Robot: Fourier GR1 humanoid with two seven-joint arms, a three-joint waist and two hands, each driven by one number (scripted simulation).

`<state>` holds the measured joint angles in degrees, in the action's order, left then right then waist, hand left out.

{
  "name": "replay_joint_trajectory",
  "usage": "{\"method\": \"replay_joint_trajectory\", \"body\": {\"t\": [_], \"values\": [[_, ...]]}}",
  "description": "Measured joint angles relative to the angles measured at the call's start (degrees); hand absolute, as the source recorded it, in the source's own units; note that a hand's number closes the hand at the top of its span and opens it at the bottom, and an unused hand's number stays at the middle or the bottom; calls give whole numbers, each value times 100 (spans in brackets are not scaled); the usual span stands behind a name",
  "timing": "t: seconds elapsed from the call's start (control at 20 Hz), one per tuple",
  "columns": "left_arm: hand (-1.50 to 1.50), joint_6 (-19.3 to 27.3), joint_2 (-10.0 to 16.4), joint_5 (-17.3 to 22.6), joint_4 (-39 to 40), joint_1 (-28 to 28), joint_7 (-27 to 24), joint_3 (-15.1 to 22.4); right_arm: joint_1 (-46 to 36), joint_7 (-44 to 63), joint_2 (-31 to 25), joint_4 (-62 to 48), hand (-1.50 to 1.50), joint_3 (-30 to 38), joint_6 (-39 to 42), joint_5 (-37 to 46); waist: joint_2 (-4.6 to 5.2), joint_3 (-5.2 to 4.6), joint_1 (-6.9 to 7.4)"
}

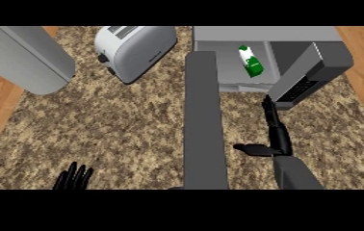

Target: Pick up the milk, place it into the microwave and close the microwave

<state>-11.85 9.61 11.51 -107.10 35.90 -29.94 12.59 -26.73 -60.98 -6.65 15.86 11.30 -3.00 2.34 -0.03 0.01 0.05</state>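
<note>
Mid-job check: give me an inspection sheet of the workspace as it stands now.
Surface: speckled stone counter.
Job's things: milk inside the microwave; door open.
Clutter: toaster; grey object at left, kind unclear.
Hands: right hand open, fingers straight, just below the keypad panel; left hand open, resting at the lower edge.
Cables: nothing seen.
Surroundings: wood beyond the counter's edges.

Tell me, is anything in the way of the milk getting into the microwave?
No, nothing visible blocks it. The milk already lies inside the microwave. The door stands open, off to the milk's left. The right hand is in front of the opening with straight fingers, not touching the milk.
</note>
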Motion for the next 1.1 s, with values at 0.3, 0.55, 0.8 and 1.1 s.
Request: {"method": "replay_joint_trajectory", "body": {"t": [0.3, 0.55, 0.8, 1.1], "values": [[-150, -250, 117, -246, 298, -392, 186, 286, 599, 45, -388, 629, 150, 5, 309, -144, -11, -3, -57], [150, -157, 49, -807, 549, -893, 484, 660, 1173, 115, -675, 1071, -150, 42, 612, -310, -11, -4, -70], [150, -42, -167, -1312, 992, -1418, 567, 994, 1736, 187, -1004, 1466, -150, 211, 961, -626, -7, -2, -67], [150, 439, -655, -1739, 1773, -2089, 549, 1080, 2014, 300, -1426, 1543, -150, 458, 1285, -978, 2, 2, -36]]}}
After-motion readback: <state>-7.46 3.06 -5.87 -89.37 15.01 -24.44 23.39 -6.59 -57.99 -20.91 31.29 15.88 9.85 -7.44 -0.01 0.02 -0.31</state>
